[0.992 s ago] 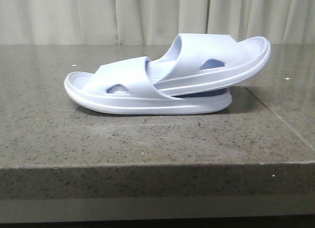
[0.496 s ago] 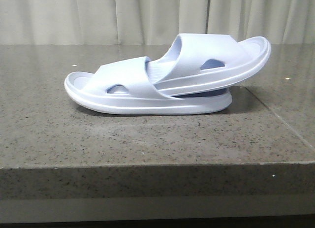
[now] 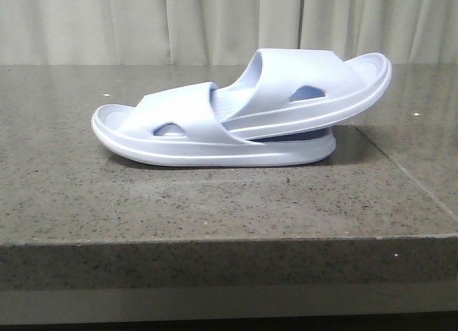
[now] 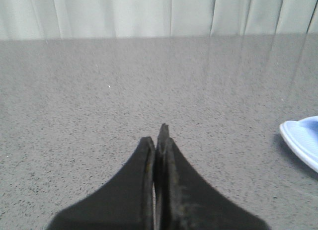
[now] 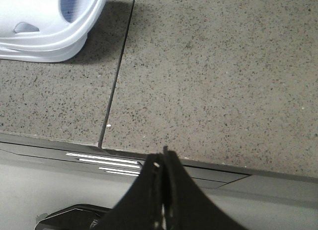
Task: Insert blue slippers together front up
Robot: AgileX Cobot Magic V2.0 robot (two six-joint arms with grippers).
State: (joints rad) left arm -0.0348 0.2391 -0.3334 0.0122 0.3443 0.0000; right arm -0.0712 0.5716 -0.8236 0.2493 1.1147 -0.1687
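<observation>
The two pale lavender-blue slippers lie nested on the grey stone table (image 3: 215,195). The lower slipper (image 3: 179,131) rests flat, one rounded end pointing left. The upper slipper (image 3: 315,88) is pushed under the lower one's strap and tilts up to the right. Neither gripper shows in the front view. My left gripper (image 4: 158,140) is shut and empty above bare tabletop; a slipper end (image 4: 303,140) shows at the edge of its view. My right gripper (image 5: 164,158) is shut and empty near the table's front edge; one end of the slippers (image 5: 54,26) shows in the top-left corner of its view.
Pale curtains (image 3: 215,23) hang behind the table. A seam (image 5: 117,76) runs across the stone top just right of the slippers. The table's front edge (image 3: 229,238) drops to a lighter band below.
The nested slippers have shifted very slightly to the left. Nothing else differs.
</observation>
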